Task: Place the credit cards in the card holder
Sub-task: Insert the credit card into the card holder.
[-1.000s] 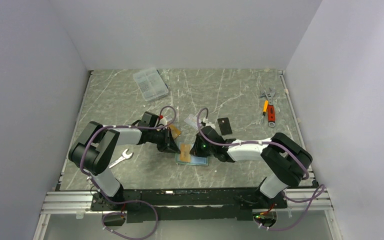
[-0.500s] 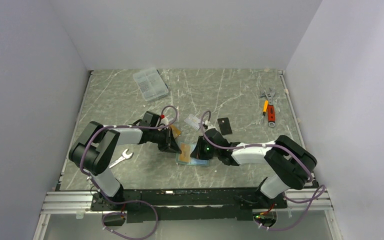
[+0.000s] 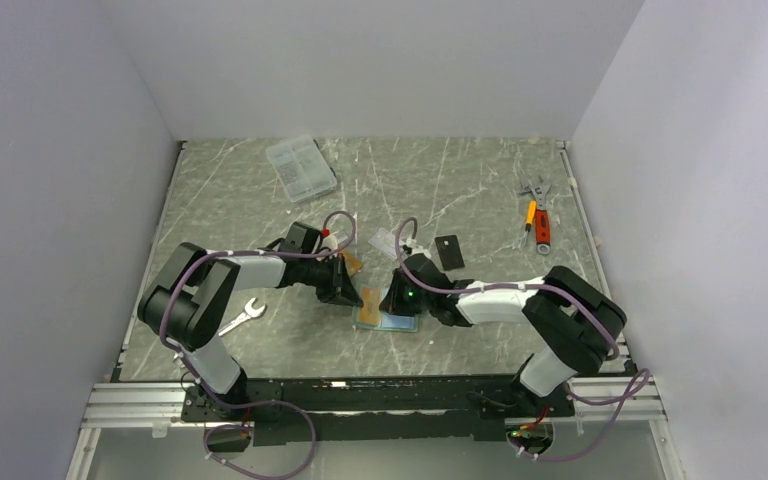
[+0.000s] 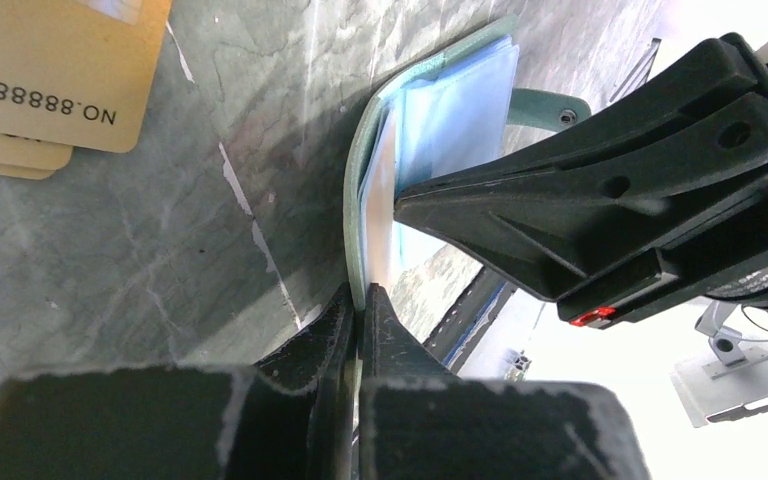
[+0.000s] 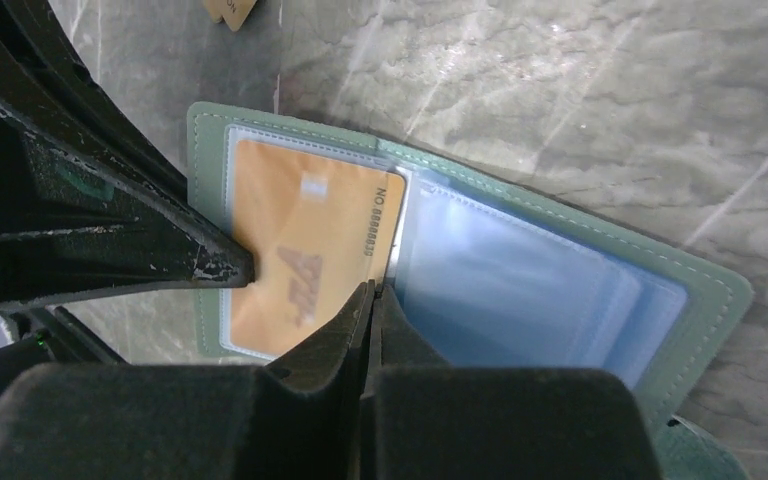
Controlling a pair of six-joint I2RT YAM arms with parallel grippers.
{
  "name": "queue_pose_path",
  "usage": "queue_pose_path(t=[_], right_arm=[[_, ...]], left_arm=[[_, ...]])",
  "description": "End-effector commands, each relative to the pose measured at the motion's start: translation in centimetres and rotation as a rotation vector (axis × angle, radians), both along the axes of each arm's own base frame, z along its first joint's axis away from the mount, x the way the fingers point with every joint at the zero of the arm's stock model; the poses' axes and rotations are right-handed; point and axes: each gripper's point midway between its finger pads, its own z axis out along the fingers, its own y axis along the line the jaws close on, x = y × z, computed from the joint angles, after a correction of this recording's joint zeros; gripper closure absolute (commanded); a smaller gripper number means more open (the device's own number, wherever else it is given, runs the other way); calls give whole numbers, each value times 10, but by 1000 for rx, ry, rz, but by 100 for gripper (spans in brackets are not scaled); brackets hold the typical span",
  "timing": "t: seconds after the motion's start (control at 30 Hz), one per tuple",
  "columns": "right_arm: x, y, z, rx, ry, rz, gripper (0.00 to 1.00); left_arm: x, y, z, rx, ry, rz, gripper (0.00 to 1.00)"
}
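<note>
Right wrist view: our left fingers pinch the open grey-green folding card holder toward the worktop's near edge, so we should nudge the orange-gold plastic card fully into its sleeve with our closed right fingers.

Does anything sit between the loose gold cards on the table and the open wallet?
Only bare table lies between the gold cards and the wallet. The wallet is crowded, though: the left hand pinches its edge, and the shut right hand sits on it beside an orange card already inside.

Matt stitched cover on card holder, glossy clear plastic sleeves; smooth marble-patterned table.
</note>
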Motion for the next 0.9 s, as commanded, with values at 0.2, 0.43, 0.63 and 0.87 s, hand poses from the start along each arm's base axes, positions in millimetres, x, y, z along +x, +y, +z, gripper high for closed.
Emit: queue_pose_path(t=[0.2,0.43,0.63,0.87], right_arm=[[-6,19,-5,-55,-29,53,100],[-9,16,3,-40,-47,76,100],[-22,-15,-12,-65,-8,18,100],[-31,-30,-3,-52,-23,-1,97]], left_arm=[[6,-2,3,16,-48,-15,82],[12,5,0,92,-104,-39,46],[15,10,1,142,-140,-56,50],[13,-1,8,188,-218,-148,59]])
